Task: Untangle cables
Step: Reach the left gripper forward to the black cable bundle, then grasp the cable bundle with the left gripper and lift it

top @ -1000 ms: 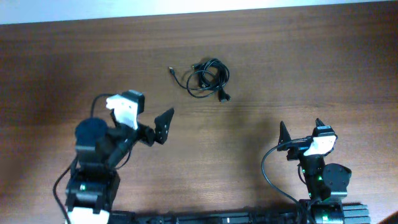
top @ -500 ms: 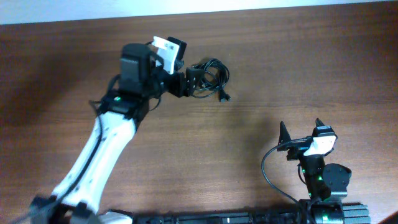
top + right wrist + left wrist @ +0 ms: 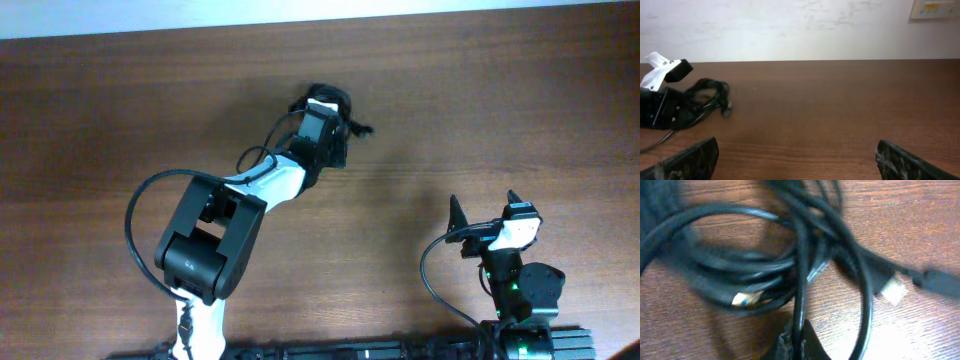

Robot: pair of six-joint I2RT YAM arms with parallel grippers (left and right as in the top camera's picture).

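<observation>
The cables [image 3: 356, 127] lie bunched in a tangle at the far middle of the wooden table, partly hidden under my left arm. In the left wrist view the black cables [image 3: 765, 265] fill the frame, with two small plug ends showing among the loops. My left gripper [image 3: 797, 342] is shut on one thin black strand that runs up from between its fingertips. From overhead the left gripper [image 3: 338, 128] sits right on the bunch. My right gripper [image 3: 483, 202] stands open near the front right, far from the cables [image 3: 710, 95], with nothing between its fingers [image 3: 690, 160].
The table's far edge [image 3: 400, 18] meets a white wall just beyond the bunch. The left arm [image 3: 270, 185] stretches diagonally from the front left. A wall plate [image 3: 935, 7] shows at the top right of the right wrist view.
My left arm has swung from the near left out to the cable bunch and its jaws have shut on a strand. The right arm has not moved.
</observation>
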